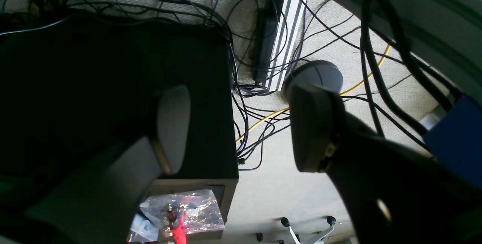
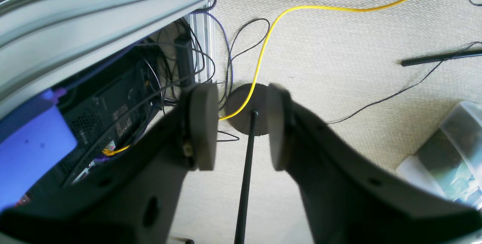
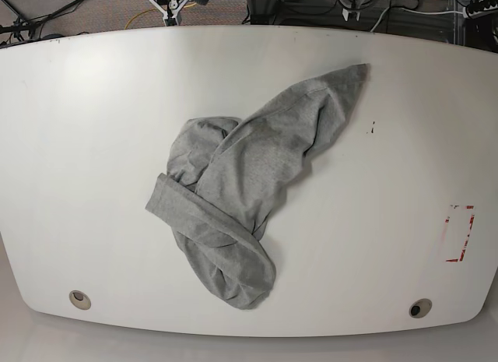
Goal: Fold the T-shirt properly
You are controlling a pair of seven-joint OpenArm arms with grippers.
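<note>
Lying crumpled mid-tabletop (image 3: 85, 105), the T-shirt (image 3: 249, 191) is not yet spread, so you are at the start: both left gripper (image 1: 237, 127) and right gripper (image 2: 237, 127) hang off-table over floor, jaws apart, empty; next, bring them in to flatten it.

The left end effector (image 1: 241, 127) points down at the floor with its two dark fingers spread wide apart and nothing between its grey pads (image 1: 171, 127). The right end effector (image 2: 241, 127) also points down, its fingers held parted with a narrower gap and its flat pads (image 2: 203, 123) facing each other, gripping nothing. Both grippers' tips show at the top edge of the base view.
</note>
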